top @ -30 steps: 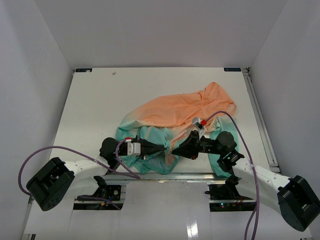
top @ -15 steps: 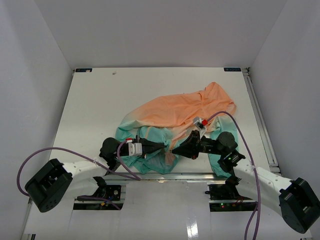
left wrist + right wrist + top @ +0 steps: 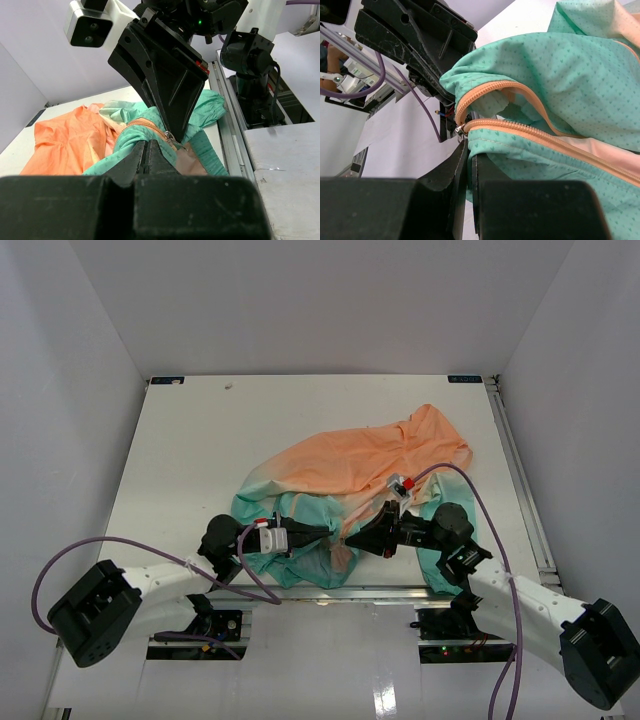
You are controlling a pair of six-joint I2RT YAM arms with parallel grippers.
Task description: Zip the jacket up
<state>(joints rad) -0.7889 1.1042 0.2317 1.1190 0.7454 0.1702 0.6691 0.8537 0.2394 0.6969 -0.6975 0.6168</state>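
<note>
From above, the jacket (image 3: 360, 475) lies bunched on the bench (image 3: 180, 460), orange half away from me and teal half at the near edge. My left end effector (image 3: 325, 532) and right end effector (image 3: 350, 537) point at each other over the teal folds, tips just beside one another.

My left wrist camera shows my left fingers pressed together on a fold of the teal hem. Just beyond it sits the zipper slider (image 3: 170, 135), with the tip of my right end effector coming down on it from above. I judge this hand's job to be the anchor: hold the hem low and taut so the track does not buckle.

In my right wrist camera, my right fingers are pressed together, a thin slit between them, directly under the slider. I cannot tell whether the pull tab is caught between them. The orange zipper teeth (image 3: 535, 132) run off to the right in two rows that meet at the slider. To do this well, I should confirm the grip on the tab, then draw along the line of the teeth rather than upward, slowly, watching that loose teal cloth stays out of the slider.
</note>
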